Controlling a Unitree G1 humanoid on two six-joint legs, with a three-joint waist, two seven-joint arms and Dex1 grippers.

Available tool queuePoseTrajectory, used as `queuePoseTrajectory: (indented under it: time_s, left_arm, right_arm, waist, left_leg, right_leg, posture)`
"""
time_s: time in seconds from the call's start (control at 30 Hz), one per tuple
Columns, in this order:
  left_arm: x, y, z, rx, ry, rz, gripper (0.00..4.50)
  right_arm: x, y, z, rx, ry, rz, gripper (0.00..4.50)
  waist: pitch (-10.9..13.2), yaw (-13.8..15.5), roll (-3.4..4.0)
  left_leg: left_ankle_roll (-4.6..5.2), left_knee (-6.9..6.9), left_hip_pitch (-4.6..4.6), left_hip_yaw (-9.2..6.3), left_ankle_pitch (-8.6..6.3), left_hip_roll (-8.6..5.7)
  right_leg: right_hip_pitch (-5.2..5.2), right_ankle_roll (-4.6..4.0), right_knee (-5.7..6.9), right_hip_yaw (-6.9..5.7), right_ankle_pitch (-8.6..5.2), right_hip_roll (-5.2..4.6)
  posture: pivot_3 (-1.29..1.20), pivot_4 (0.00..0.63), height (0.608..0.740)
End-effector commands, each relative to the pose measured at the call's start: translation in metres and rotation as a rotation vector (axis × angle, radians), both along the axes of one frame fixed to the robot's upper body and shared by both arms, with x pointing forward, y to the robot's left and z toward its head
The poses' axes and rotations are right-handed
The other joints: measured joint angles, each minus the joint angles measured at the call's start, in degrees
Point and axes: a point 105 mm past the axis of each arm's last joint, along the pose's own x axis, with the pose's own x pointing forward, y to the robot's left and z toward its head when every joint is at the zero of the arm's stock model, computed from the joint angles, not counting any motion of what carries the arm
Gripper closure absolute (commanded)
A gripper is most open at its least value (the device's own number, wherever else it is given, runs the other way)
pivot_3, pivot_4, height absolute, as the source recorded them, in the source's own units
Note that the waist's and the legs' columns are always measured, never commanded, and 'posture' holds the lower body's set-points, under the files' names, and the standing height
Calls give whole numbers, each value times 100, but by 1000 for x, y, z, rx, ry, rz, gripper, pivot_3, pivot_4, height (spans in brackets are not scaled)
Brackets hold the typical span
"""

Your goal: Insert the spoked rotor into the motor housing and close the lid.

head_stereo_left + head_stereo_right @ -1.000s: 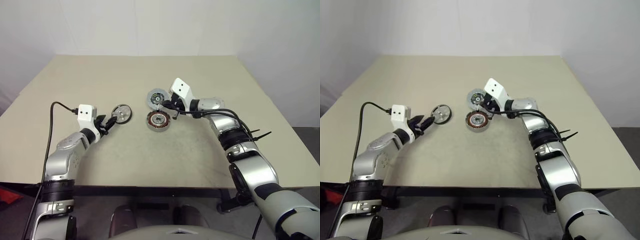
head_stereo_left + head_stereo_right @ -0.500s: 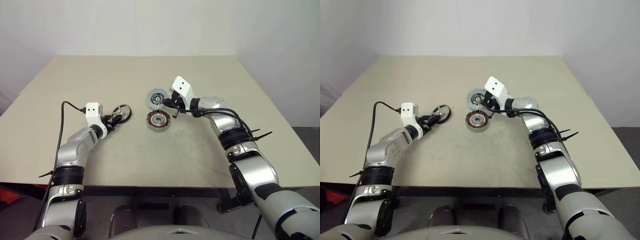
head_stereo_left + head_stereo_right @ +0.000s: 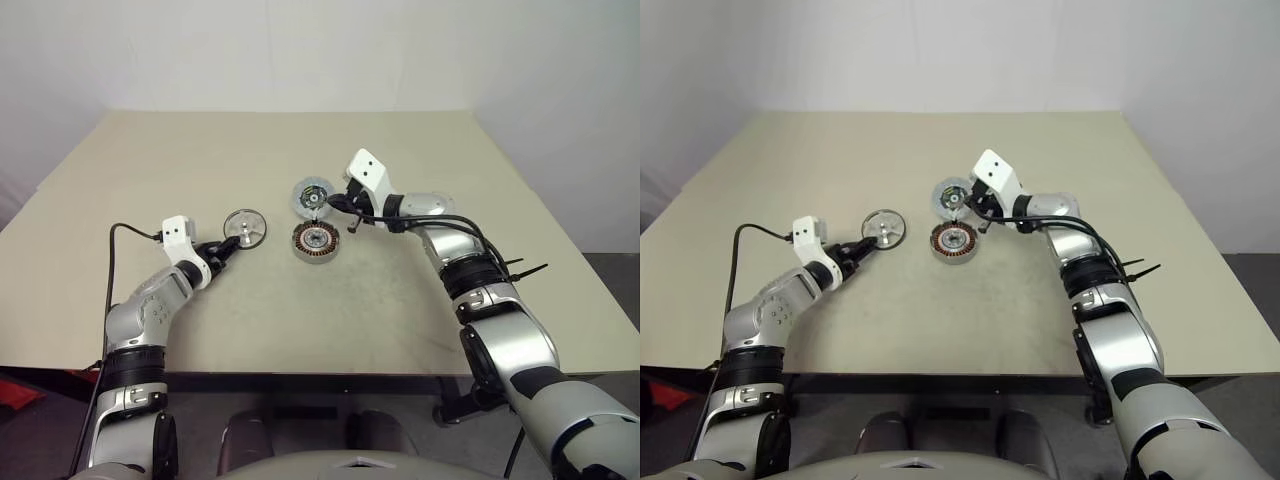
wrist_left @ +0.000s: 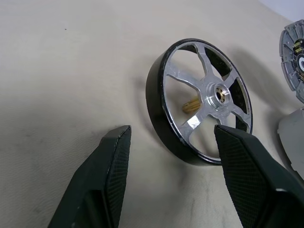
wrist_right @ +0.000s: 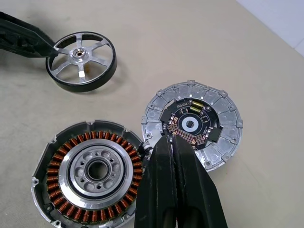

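The spoked rotor (image 3: 244, 227) rests on the table left of centre, its silver spokes and hub facing up. My left gripper (image 3: 222, 247) is open just short of the rotor (image 4: 219, 93); one fingertip (image 4: 232, 142) overlaps the rim and the other stands clear of it. The motor housing (image 3: 317, 241) lies open at the table's middle, showing copper coils around a silver hub. Behind it, joined at the edge, lies the lid (image 3: 312, 195), inner face up. My right gripper (image 5: 170, 138) is shut, its tips over the lid's (image 5: 192, 123) near edge beside the housing (image 5: 90, 171).
The beige table (image 3: 380, 320) has white walls behind it and bare surface all round the parts. A black cable (image 3: 120, 240) trails from my left wrist.
My left wrist has rolled and the forearm has swung lower, with the gripper still at the rotor. The rotor's silver face now shows more fully. The right arm has moved only slightly.
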Motion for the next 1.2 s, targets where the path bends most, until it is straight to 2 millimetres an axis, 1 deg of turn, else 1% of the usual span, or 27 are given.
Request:
queuePoseTrajectory:
  time_s: [0.03,0.17,0.33,0.43,0.53,0.63,0.7,0.73,0.87,1.0,1.07,1.13,1.2]
  left_arm:
    - [8,-3,10,-11,-25,-14,1495]
    - [23,-16,11,-49,-28,-39,1495]
    - [38,-33,11,-49,-31,-90,1495]
    - [41,-35,15,-56,-46,-101,1495]
    - [40,-34,16,-59,-52,-104,1495]
    - [37,-31,16,-74,-60,-98,2116]
    - [34,-30,17,-87,-66,-96,2753]
    - [32,-29,17,-95,-70,-94,2928]
    - [24,-27,21,-134,-82,-92,2923]
    - [18,-34,31,-232,-105,-105,2923]
    - [17,-43,41,-289,-124,-127,2923]
    - [19,-57,56,-374,-151,-158,2923]
    - [20,-69,66,-406,-170,-188,2923]
  right_arm:
    - [2,5,21,35,-61,16,4484]
    - [1,5,20,38,-61,16,4484]
    - [1,5,20,39,-61,16,4484]
    - [2,3,21,39,-64,9,4484]
    - [2,1,20,37,-64,3,4484]
    - [2,1,20,38,-65,1,4500]
    - [3,1,20,37,-67,-1,4500]
    - [3,1,21,37,-67,-2,4500]
    - [5,-1,22,36,-69,-10,4500]
    - [11,-16,24,20,-78,-59,4500]
    - [15,-26,25,1,-83,-88,4500]
    - [20,-41,26,-26,-87,-128,4500]
    - [23,-52,26,-51,-92,-158,4500]
  waist:
    - [0,1,0]
    - [0,25,0]
    - [0,28,-1]
    - [1,28,-1]
    - [1,28,-1]
    - [1,28,-2]
    - [1,28,-2]
    - [1,25,-2]
    - [1,3,-2]
    - [3,18,-5]
    - [5,42,-7]
    - [6,52,-7]
    - [8,67,-11]
  left_leg:
    - [0,0,0,0,0,0]
    - [-1,1,-1,0,1,-2]
    - [-2,3,-1,-1,2,-9]
    - [-2,-1,-3,-1,1,-8]
    - [-1,-1,-5,-1,1,-8]
    - [-1,-1,-4,-1,1,-8]
    - [-1,-1,-4,-1,1,-8]
    - [-1,-1,-3,-1,1,-8]
    - [-1,-2,-3,-1,1,-4]
    - [-1,-1,-4,-1,1,-4]
    - [-1,1,-7,-1,1,-5]
    - [-1,2,-7,-1,1,-9]
    - [0,4,-11,-1,1,-12]
  right_leg:
    - [0,0,0,0,0,0]
    - [1,0,2,-2,0,-1]
    - [4,0,-1,-1,0,-10]
    - [3,0,-2,-2,0,-8]
    - [3,0,-6,-3,0,-9]
    - [3,0,-7,-4,0,-10]
    - [3,0,-6,-4,0,-10]
    - [4,0,-5,-3,0,-10]
    - [3,0,-4,-3,0,-7]
    - [3,0,-7,-4,0,-7]
    - [3,0,-7,-8,0,-11]
    - [4,0,-6,-8,0,-15]
    - [4,0,-6,-11,0,-20]
  posture:
    - [0,0,740]
    - [0,0,740]
    - [0,0,740]
    - [0,0,740]
    - [0,0,740]
    - [0,0,740]
    - [0,0,740]
    - [0,0,740]
    - [0,0,740]
    - [0,0,740]
    - [0,0,740]
    - [0,0,740]
    - [0,0,740]
